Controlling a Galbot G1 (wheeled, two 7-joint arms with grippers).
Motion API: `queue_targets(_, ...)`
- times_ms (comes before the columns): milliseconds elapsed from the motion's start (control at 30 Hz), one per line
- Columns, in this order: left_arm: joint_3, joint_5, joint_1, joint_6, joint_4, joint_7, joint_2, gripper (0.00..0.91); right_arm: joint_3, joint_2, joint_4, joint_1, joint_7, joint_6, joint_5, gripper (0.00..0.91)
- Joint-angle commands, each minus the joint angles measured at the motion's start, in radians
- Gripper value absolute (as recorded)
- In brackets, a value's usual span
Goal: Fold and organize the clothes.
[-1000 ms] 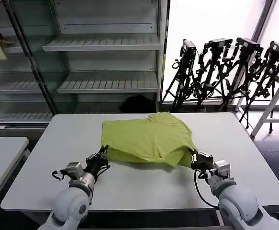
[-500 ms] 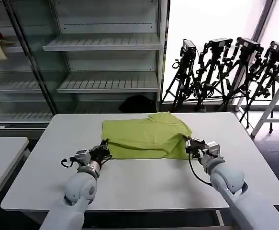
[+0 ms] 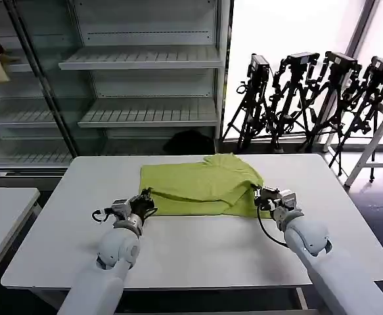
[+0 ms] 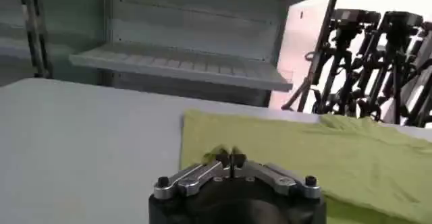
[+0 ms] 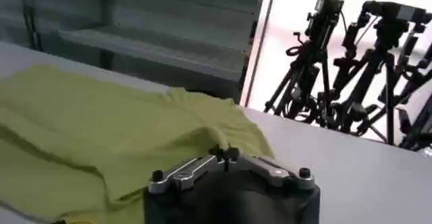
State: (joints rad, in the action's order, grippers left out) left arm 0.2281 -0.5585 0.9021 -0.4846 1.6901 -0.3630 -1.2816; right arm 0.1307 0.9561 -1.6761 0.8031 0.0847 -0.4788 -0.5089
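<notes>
T-shirt (image 3: 201,184) lay folded, long axis across the table (image 3: 198,246); left tool (image 3: 142,202) and right tool (image 3: 257,195) clamped on its near corners, fingers together

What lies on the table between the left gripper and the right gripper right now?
In the head view, the folded lime T-shirt spans that stretch of the white table: the left gripper is at its near-left corner and the right gripper at its near-right edge.

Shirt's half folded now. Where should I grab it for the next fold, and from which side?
Probably the T-shirt near hem corners, approached low from the robot's side: that edge is nearest both arms. The left gripper and right gripper sit there, shut on fabric.
</notes>
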Motion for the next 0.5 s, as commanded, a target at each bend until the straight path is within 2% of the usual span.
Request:
queue_targets(33, -0.004, 0.025, -0.015, -0.002, -0.037, 0.001, -0.004, 0.040, -0.006, 0.003, 0.013, 0.001, 0.022, 0.000, 0.008, 0.010)
queue_targets(400, 0.008, 0.056, 0.031, -0.009, 0.002, 0.010, 0.014, 0.040, 0.014, -0.021, 0.013, 0.037, 0.008, 0.000, 0.012, 0.000)
queue_targets(433, 0.007, 0.066, 0.034, -0.015, 0.005, 0.010, 0.014, 0.151, 0.015, -0.025, 0.012, 0.041, 0.006, 0.002, 0.013, 0.000)
queue_targets(467, 0.008, 0.077, 0.038, -0.024, 0.009, 0.010, 0.014, 0.322, 0.018, -0.031, 0.009, 0.049, 0.003, 0.005, 0.015, 0.000)
queue_targets(500, 0.009, 0.083, 0.043, -0.027, 0.012, 0.010, 0.014, 0.816, 0.019, -0.032, 0.008, 0.051, 0.003, 0.007, 0.015, 0.000)
